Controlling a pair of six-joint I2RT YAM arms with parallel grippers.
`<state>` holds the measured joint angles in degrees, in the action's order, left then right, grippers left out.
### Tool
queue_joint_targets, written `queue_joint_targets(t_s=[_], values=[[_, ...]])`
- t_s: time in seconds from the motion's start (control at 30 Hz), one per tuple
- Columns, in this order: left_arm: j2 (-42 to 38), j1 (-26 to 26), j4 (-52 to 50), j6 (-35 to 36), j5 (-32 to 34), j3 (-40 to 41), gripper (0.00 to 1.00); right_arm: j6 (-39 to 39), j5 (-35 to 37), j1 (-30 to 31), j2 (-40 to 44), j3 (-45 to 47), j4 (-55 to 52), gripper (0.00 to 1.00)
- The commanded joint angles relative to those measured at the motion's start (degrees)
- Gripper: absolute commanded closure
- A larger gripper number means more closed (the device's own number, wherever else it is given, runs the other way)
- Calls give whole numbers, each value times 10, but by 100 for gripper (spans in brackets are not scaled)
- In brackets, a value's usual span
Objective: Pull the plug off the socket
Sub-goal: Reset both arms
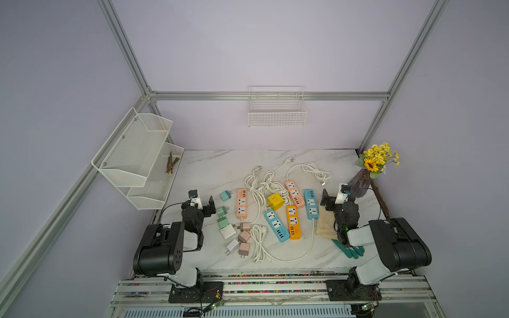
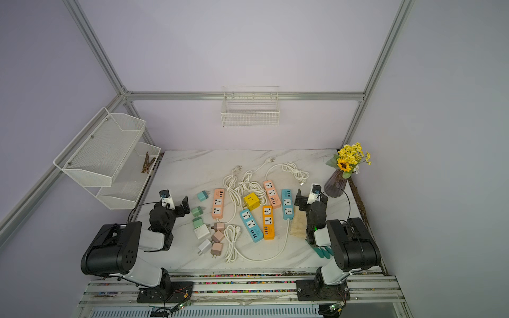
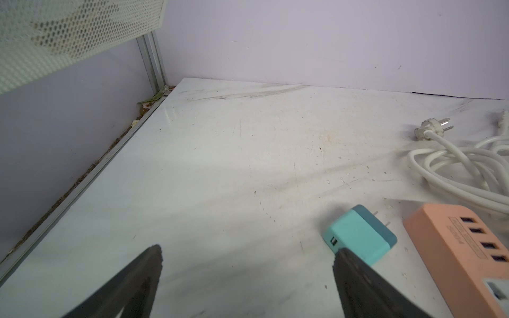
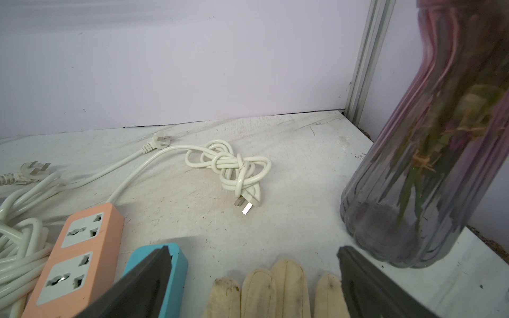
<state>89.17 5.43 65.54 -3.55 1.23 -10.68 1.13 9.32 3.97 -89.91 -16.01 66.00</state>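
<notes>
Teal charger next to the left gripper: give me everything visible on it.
The teal charger is a small, smooth plastic-looking cube: light teal body, darker teal cap carrying two flat metal prongs, one USB port on the opposite face. It lies unplugged on the table, beside the peach power strip without touching it. A finger of the left gripper hides one corner in the wrist view.

Showing arms set on black square base plates [image 1: 192, 293] atop the ribbed aluminium rail [image 1: 275, 287]. Carrying, just above that rail, white moulded link shells [image 1: 187, 274] and bulky black rounded motor housings [image 1: 158, 253] dotted with small round holes. Trailing thin black cables [image 1: 170, 206] farther from the rail, thin red wires [image 1: 216, 290] beside the plates. Glowing with a small green light [image 1: 346, 228] on the right arm [image 1: 358, 236]. Ending, farthest from the rail, in white wrist cameras [image 1: 194, 196] and, on the left gripper [image 3: 248, 250] and right gripper [image 4: 253, 249], dark grey tapered fingers [image 3: 129, 283].
</notes>
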Motion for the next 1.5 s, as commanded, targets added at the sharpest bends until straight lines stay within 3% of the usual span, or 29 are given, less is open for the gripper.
queue_joint_targets(t_s=[0.0,0.97,1.1,1.23,1.37,1.47], values=[[12,-3,167,14,-26,37,0,-4,-2,3,-3,-7,13,0],[37,-7,193,23,-28,30,0,-3,-2,3,-4,-7,13,0],[15,-8,90,24,-29,-12,0,-4,-1,3,-4,-7,14,0],[-1,-12,-168,28,-16,-128,0,-4,-1,3,-3,-7,13,0],[14,-15,-95,34,-20,-105,1,-3,-1,2,-4,-7,14,0],[-5,-16,-162,33,-22,-123,0,-3,-2,3,-4,-7,13,0]])
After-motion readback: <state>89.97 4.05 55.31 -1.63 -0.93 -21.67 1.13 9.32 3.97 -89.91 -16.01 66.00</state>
